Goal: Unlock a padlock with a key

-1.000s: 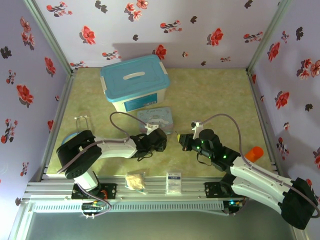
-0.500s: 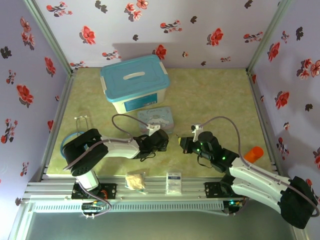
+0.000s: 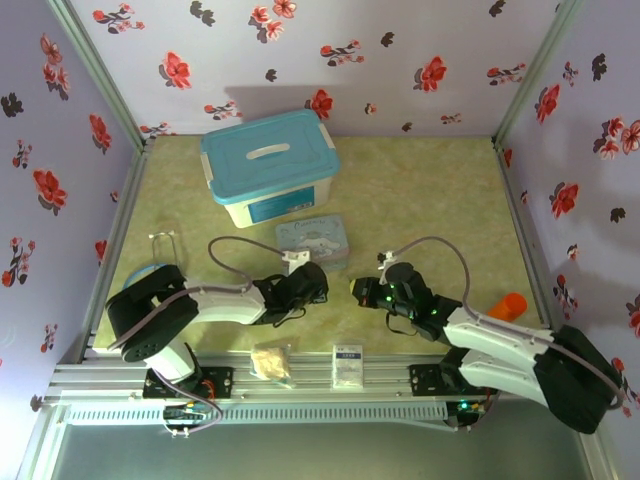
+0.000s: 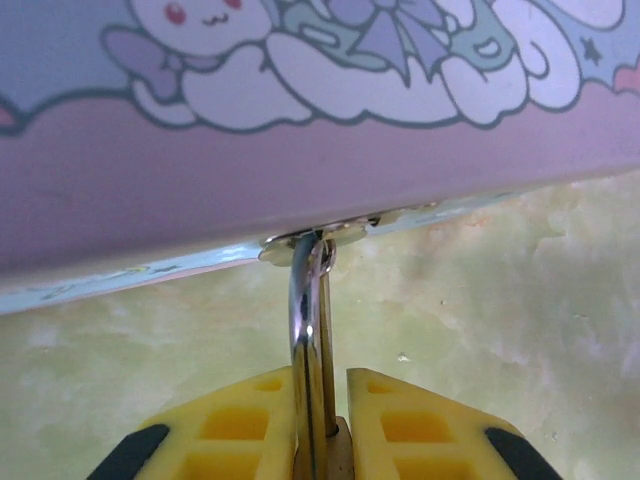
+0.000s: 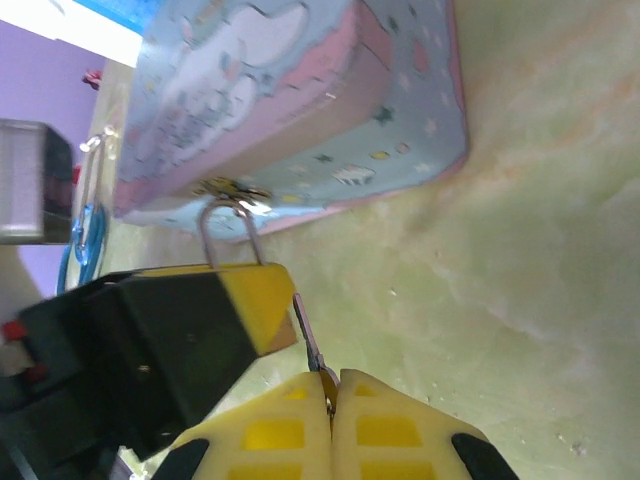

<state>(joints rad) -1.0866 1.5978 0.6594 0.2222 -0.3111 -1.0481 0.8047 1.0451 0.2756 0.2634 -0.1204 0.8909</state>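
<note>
The tiny brass padlock (image 4: 305,320) hangs by its silver shackle from the hasp of the pastel cartoon tin (image 4: 330,150). My left gripper (image 4: 320,385) is shut on the padlock, its yellow fingers pressing the body from both sides. My right gripper (image 5: 333,378) is shut on the small grey key (image 5: 306,328). The key's blade points up at the padlock (image 5: 283,335), its tip right at the exposed brass corner. From above, the left gripper (image 3: 322,283) and right gripper (image 3: 356,290) face each other just in front of the tin (image 3: 312,238).
A white box with a blue lid (image 3: 270,165) stands behind the tin. A white card packet (image 3: 347,362) and a beige lump (image 3: 270,362) lie on the near rail. An orange object (image 3: 508,305) sits at the right, a blue ring (image 3: 140,278) at the left.
The left gripper's fingers have closed onto the padlock. The right gripper with the key has moved lower.
</note>
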